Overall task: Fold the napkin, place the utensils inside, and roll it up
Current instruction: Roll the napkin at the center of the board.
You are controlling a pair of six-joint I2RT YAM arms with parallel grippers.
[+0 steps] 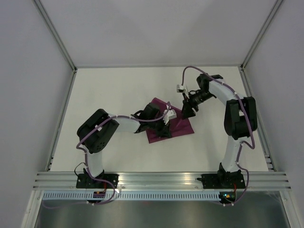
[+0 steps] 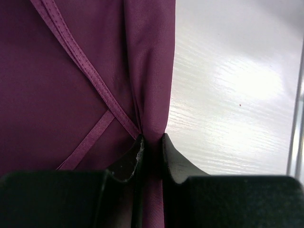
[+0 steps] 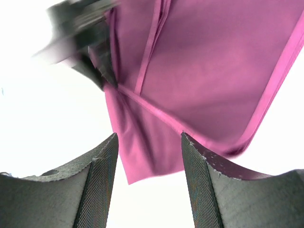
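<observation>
Napkin (image 1: 175, 129): on desk (image 1: 118, 90), seemingly part-folded.
Left claw (image 2: 152, 142): pinching a napkin fold.
Right claw (image 3: 148, 142): spread, holding nothing.
Utensils: not visible; placing and rolling remain.

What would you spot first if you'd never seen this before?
The shiny purple napkin jumps out, lying in the middle of the white table. The left gripper pinches a fold of it tight, and the right gripper hangs open above one of its corners.
</observation>
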